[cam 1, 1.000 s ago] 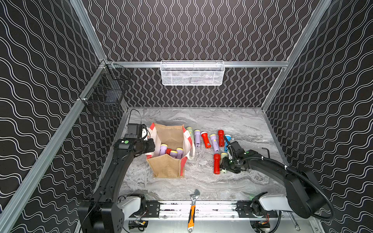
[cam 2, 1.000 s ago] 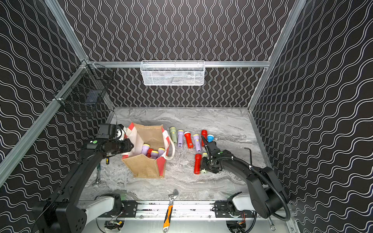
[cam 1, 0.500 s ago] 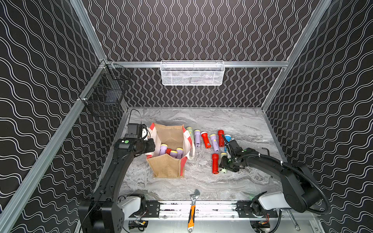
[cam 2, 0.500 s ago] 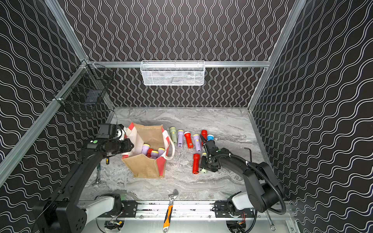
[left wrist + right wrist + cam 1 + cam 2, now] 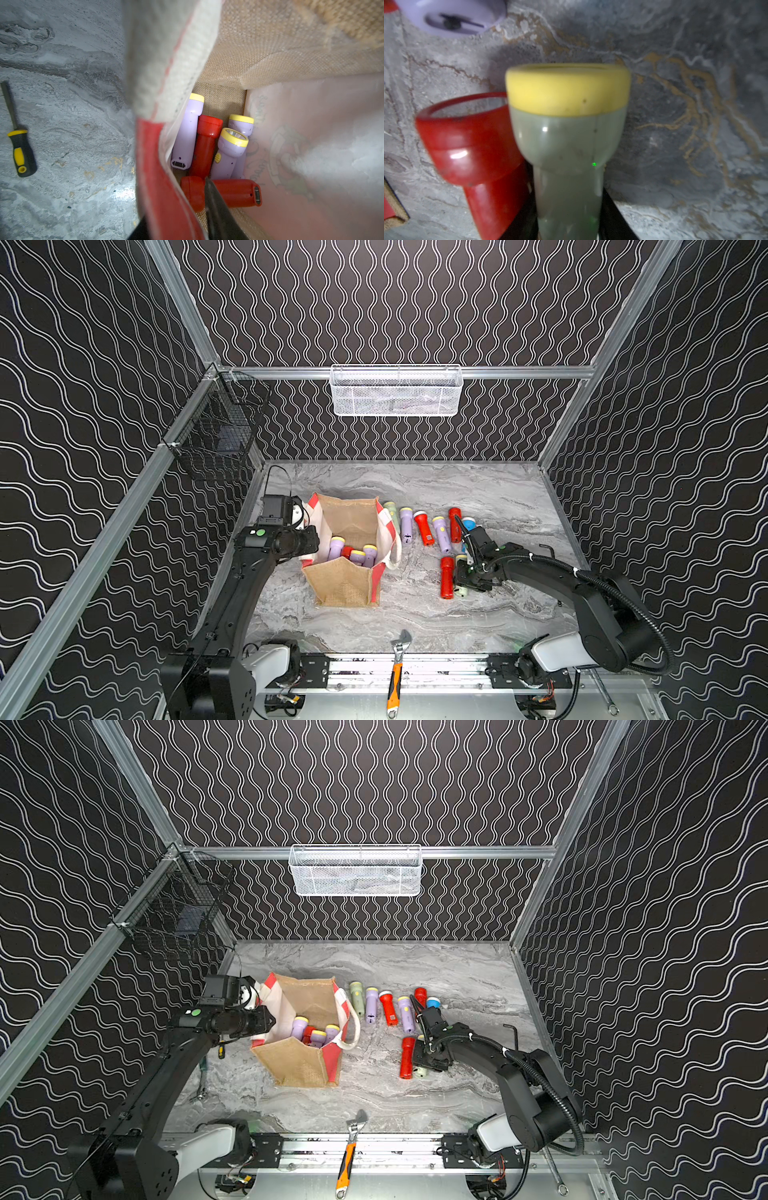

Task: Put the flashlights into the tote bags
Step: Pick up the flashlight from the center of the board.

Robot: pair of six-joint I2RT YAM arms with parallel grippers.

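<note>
The tan jute tote bag [image 5: 345, 580] [image 5: 297, 1063] stands open left of centre. My left gripper [image 5: 311, 542] [image 5: 178, 224] is shut on its red-and-white striped side panel [image 5: 153, 158]. Inside lie several lilac and red flashlights [image 5: 353, 553] [image 5: 207, 141]. On the table to the right of the bag lies a row of several flashlights [image 5: 424, 526] [image 5: 388, 1009]. In front of that row, my right gripper [image 5: 462, 580] [image 5: 424, 1057] [image 5: 569, 224] is shut on the handle of a pale green, yellow-rimmed flashlight [image 5: 460, 592] [image 5: 569, 135]. A red flashlight [image 5: 447, 576] [image 5: 471, 141] lies right beside it.
An orange-handled wrench [image 5: 397, 668] lies at the front edge. A white mesh basket [image 5: 396, 390] hangs on the back wall and a black wire basket [image 5: 216, 439] on the left wall. A yellow-and-black screwdriver [image 5: 19, 149] lies left of the bag, a hex key [image 5: 548, 549] at the right.
My right gripper's jaws have closed onto the pale green flashlight's handle, and the red flashlight beside it has shifted slightly. The left arm and bag have not moved.
</note>
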